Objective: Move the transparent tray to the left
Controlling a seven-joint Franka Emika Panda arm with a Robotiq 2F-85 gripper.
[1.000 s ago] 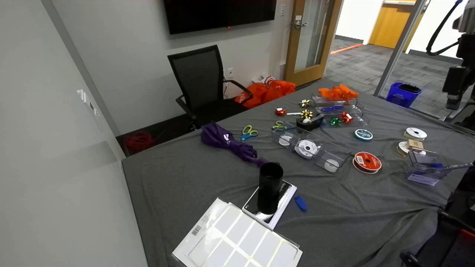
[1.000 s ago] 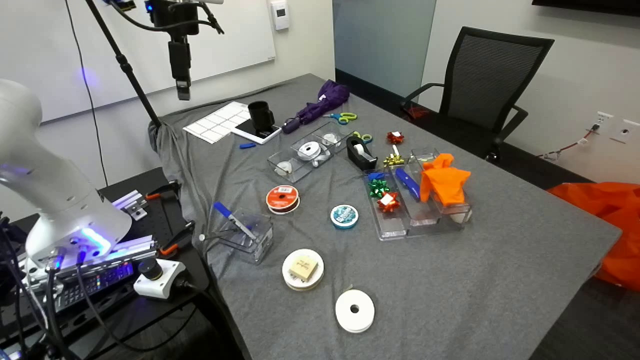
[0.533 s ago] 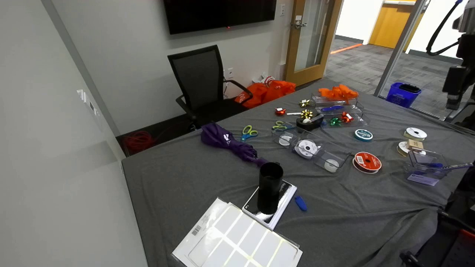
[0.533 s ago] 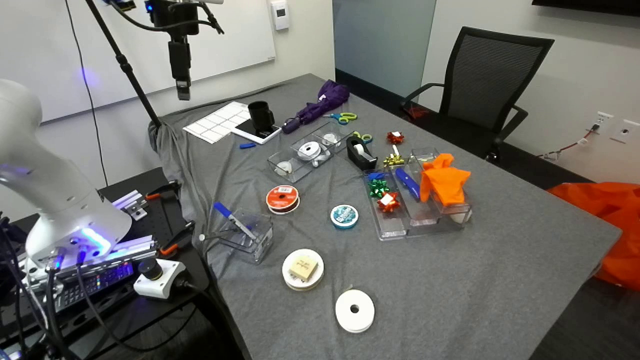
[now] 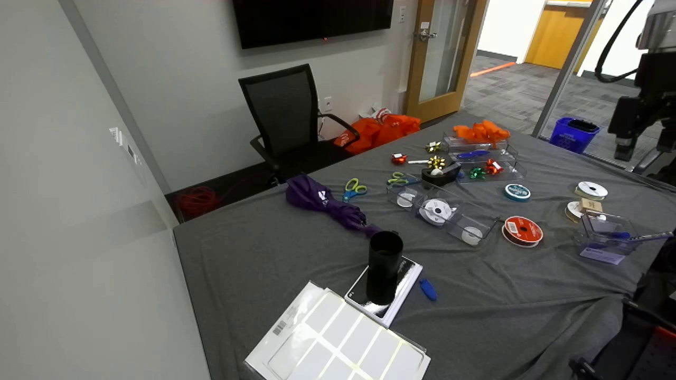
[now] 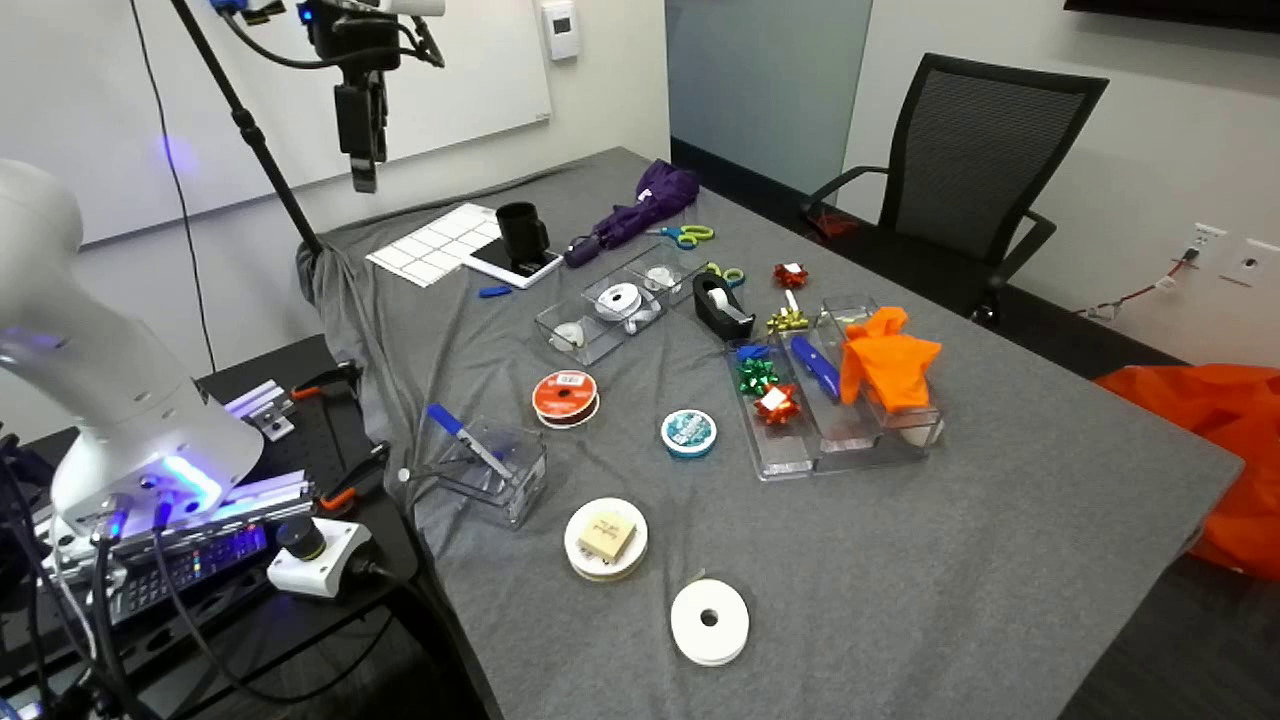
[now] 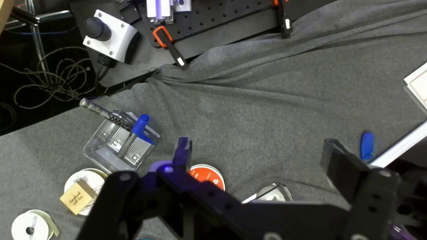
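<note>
Left edge, in an exterior view: one robot arm (image 6: 110, 390), smooth white casing. Upper left: one black gripper (image 7: 257, 144), well above the gray cloth (image 6: 960, 560); the wrist view shows its two fingers (image 7: 343, 166) released, spread wide. Next: one white gridded sheet (image 6: 435, 243); one small blue oval piece (image 6: 494, 291); one black cylindrical mug (image 6: 520, 230), upright on one flat box (image 6: 488, 256). Below these: one small transparent bin (image 6: 512, 500), holding two markers (image 6: 455, 430). Center: three round ribbon spools (image 6: 552, 400), one red, two white, one white topped by a wooden block (image 6: 607, 536); one long transparent tray (image 6: 603, 347), hard plastic, on the cloth, three white rolls (image 6: 567, 336) inside; one purple fabric umbrella (image 6: 650, 207), furled; one teal disc (image 6: 688, 430); two scissors (image 6: 697, 231); one black tape dispenser (image 6: 720, 312). Right of center: one wide transparent tray (image 6: 845, 430), divided, on the cloth, holding one long blue implement (image 6: 815, 368); in or near it, five looped bows (image 6: 777, 403), two red, two gold, one green; atop it, one crumpled orange fabric piece (image 6: 888, 370). Which transparent tray the task means cannot be told.
</note>
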